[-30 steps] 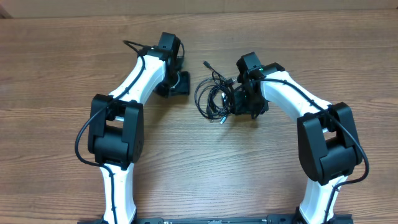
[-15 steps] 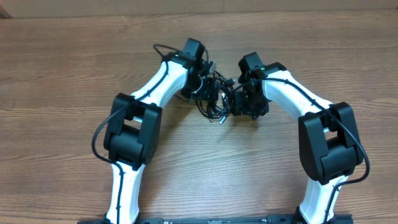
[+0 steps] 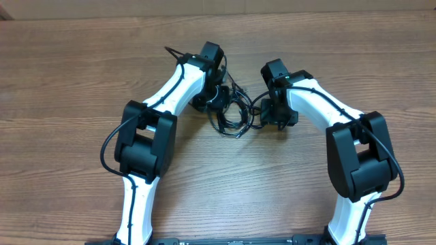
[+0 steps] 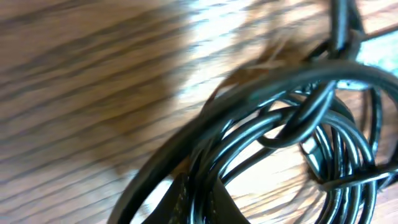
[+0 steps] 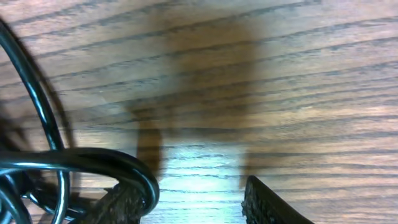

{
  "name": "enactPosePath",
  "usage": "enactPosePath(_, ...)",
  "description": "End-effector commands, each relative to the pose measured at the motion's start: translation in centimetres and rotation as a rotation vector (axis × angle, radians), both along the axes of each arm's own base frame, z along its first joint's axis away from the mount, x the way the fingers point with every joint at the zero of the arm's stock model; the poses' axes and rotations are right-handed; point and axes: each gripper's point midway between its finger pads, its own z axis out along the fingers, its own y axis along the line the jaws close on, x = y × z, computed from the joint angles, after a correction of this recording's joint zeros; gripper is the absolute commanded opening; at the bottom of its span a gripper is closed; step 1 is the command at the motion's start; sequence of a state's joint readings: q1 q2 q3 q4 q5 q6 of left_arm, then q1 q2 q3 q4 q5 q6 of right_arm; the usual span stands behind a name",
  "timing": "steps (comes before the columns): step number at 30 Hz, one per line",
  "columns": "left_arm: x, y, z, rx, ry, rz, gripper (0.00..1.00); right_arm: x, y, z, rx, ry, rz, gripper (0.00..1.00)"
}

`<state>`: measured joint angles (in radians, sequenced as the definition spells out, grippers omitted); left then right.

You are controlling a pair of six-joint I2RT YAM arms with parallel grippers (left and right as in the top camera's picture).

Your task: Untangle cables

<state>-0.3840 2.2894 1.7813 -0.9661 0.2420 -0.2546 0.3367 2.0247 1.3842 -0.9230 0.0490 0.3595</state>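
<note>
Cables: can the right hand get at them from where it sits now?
Probably yes: the right hand is open, one loop of the cables lies against its finger, and nothing else blocks it.

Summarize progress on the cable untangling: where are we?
Done: nothing separated yet. The cables lie as one knotted coil on the table.
In hand: the left gripper is shut on the coil's left side, where strands run into its jaws in the wrist view. The right gripper stands open at the coil's right edge, one loop beside a jaw.
Left: pulling every strand apart.
</note>
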Motion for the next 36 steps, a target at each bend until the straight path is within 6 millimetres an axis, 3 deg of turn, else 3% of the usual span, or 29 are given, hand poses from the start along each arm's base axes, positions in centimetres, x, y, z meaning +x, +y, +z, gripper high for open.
enactPosePath(1,1.1,7.4,-2.8,0.235,0.021,0.133,0.09,-0.5,-0.8,-0.5,-0.029,0.016,0.015,0.5)
enactPosePath(5,1.2,9.2,-2.8,0.242,0.044,0.188,0.09,-1.3,0.2,-0.6,0.03,0.053,0.083,0.5)
enactPosePath(12,1.3,13.9,-2.8,0.263,0.084,0.285,0.09,-1.2,-2.1,-0.6,-0.088,0.046,0.084,0.5)
enactPosePath(18,1.3,15.5,-2.8,0.25,0.104,0.326,0.09,-1.0,-3.4,-0.5,-0.159,0.033,0.082,0.49)
enactPosePath(22,1.3,14.4,-2.7,0.197,0.114,0.321,0.09,-1.5,-1.3,-0.7,-0.039,0.06,0.098,0.5)
enactPosePath(26,1.3,12.5,-2.7,0.142,0.111,0.271,0.09,-3.7,3.9,0.0,0.279,0.155,0.208,0.58)
enactPosePath(27,1.2,11.1,-2.6,0.115,0.113,0.251,0.08,-4.0,5.4,0.6,0.371,0.167,0.213,0.59)
enactPosePath(36,-0.4,4.4,-2.0,-0.033,0.142,0.13,0.04,-1.5,6.2,0.7,0.391,0.058,0.237,0.58)
